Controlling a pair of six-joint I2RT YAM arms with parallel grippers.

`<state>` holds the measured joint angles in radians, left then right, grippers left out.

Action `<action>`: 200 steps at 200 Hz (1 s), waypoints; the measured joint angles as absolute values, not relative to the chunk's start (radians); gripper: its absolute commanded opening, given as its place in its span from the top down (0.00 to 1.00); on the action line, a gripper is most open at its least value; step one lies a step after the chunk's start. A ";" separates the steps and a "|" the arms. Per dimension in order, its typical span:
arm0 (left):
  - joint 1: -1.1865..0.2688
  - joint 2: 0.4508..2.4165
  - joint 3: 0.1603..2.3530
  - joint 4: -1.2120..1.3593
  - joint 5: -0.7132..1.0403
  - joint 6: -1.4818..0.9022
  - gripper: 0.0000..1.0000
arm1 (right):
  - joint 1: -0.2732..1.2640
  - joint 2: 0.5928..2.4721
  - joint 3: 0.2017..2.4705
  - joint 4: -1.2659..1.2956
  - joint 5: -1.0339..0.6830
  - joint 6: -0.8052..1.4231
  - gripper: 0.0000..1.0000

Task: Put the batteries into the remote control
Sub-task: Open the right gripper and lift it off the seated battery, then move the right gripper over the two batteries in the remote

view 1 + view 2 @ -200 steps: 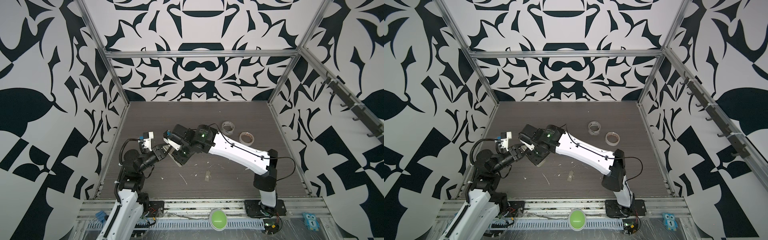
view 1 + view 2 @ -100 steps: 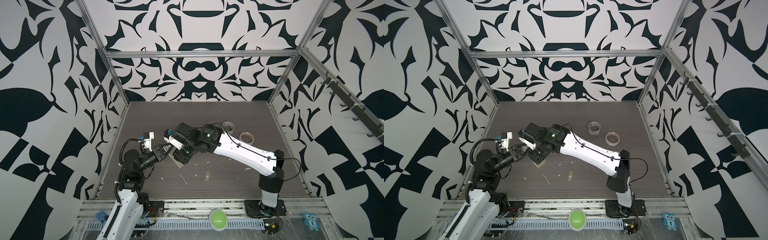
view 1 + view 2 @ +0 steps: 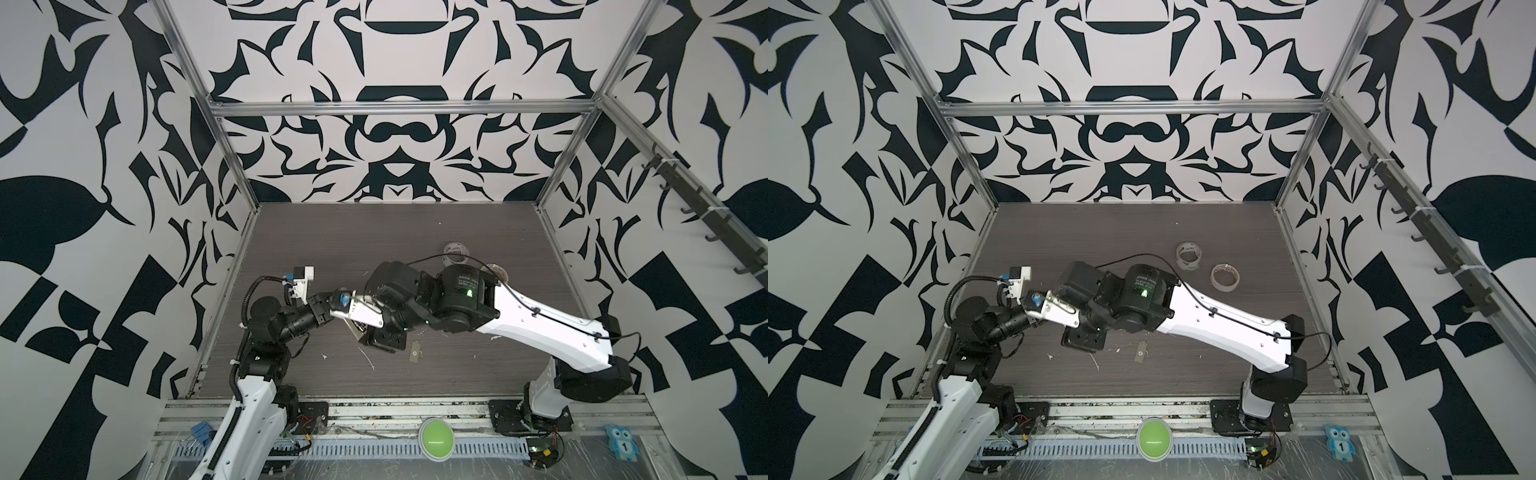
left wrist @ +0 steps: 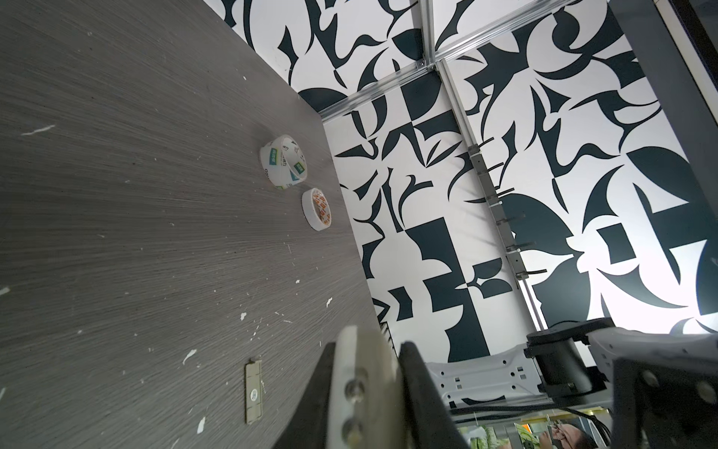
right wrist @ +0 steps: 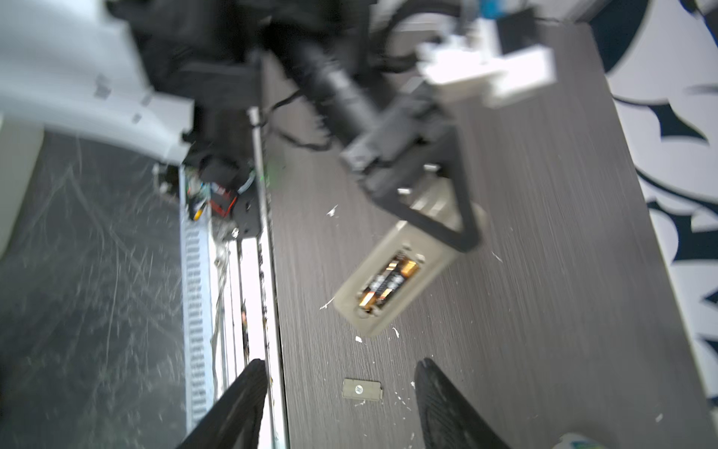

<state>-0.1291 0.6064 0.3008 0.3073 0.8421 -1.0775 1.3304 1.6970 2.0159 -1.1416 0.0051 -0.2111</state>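
Right arm: long white tapered shell, black joint housings, black elbow. Small green light on the round black motor drum, pale printed label beside it. Thin black cable clipped along the white shell. Black base plate, bolted.

Left arm: white shell, black round joints, ribbed black hose, white camera block with a blue plug.

Right pincer: two dull black fingers, rounded tips.

Left pincer: black triangular frame, silver screw heads; blurred.

a clear tape roll lies beside a white tape roll.
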 measured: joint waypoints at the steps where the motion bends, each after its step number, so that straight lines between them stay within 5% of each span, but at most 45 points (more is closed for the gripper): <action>1: -0.129 0.606 0.301 0.307 0.843 -1.077 1.00 | 1.332 1.697 2.016 -1.143 0.006 -0.214 0.35; 52: -0.129 0.616 0.309 0.283 0.911 -1.075 1.00 | 1.360 1.731 2.028 -1.214 0.109 -0.307 0.33; 115: -0.129 0.648 0.310 0.286 0.981 -1.101 1.00 | 1.384 1.734 2.035 -1.237 0.176 -0.344 0.46; 180: -0.130 0.650 0.320 0.279 1.017 -1.108 1.00 | 1.386 1.736 1.999 -1.186 0.155 -0.389 0.36; 200: -0.131 0.650 0.320 0.279 1.019 -1.108 1.00 | 1.386 1.737 1.990 -1.159 0.149 -0.404 0.45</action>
